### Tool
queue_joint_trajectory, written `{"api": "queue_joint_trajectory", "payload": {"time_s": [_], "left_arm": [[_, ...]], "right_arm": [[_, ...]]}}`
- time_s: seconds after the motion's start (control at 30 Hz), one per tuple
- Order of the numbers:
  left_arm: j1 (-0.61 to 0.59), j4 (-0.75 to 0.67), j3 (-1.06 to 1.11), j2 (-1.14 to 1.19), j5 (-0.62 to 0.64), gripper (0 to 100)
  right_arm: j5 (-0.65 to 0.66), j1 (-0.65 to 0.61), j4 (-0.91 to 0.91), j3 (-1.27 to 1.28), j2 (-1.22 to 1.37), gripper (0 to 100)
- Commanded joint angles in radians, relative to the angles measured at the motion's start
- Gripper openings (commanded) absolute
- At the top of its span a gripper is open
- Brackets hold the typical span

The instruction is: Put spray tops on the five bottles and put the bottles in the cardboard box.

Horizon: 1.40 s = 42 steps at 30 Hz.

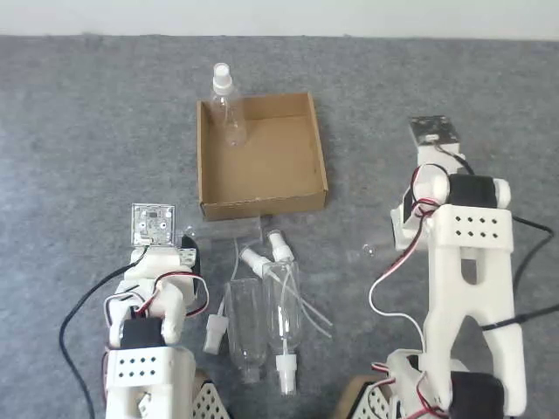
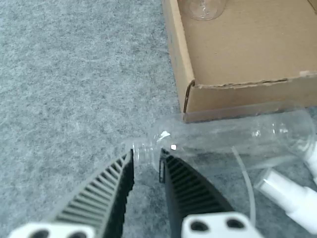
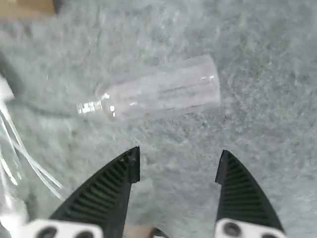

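A capless clear bottle lies on its side along the front wall of the cardboard box. Its neck is just past the tips of my left gripper, which is open by a narrow gap. My right gripper is partly open above the carpet, and a second capless bottle lies on its side just beyond its fingertips. In the high view the box holds one bottle with a spray top, leaning in its far left corner. Two more bottles lie between the arms.
Several loose white spray tops with thin tubes lie among the bottles; one is close to my left gripper. Grey carpet covers the table. Both arm bases stand at the near edge.
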Motion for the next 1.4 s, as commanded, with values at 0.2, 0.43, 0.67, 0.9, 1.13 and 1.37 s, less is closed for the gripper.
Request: {"api": "queue_joint_trajectory", "payload": {"time_s": [0.2, 0.43, 0.67, 0.9, 1.13, 1.37], "left_arm": [[-0.003, 0.005, -0.010, -0.025, -0.008, 8], [-0.003, 0.005, -0.010, -0.025, -0.008, 8], [-0.003, 0.005, -0.010, -0.025, -0.008, 8], [-0.003, 0.005, -0.010, -0.025, -0.008, 8], [-0.003, 0.005, -0.010, -0.025, -0.008, 8], [-0.003, 0.005, -0.010, -0.025, -0.008, 8]], "right_arm": [[0.345, -0.010, 0.160, -0.184, -0.054, 20.5], [0.502, -0.050, 0.193, -0.181, -0.054, 20.9], [0.683, -0.185, 0.206, -0.163, -0.042, 21.0], [0.835, -0.291, 0.171, -0.060, -0.042, 21.0], [0.925, -0.292, 0.001, 0.049, -0.041, 24.7], [0.956, -0.289, -0.008, 0.080, -0.041, 38.9]]}}
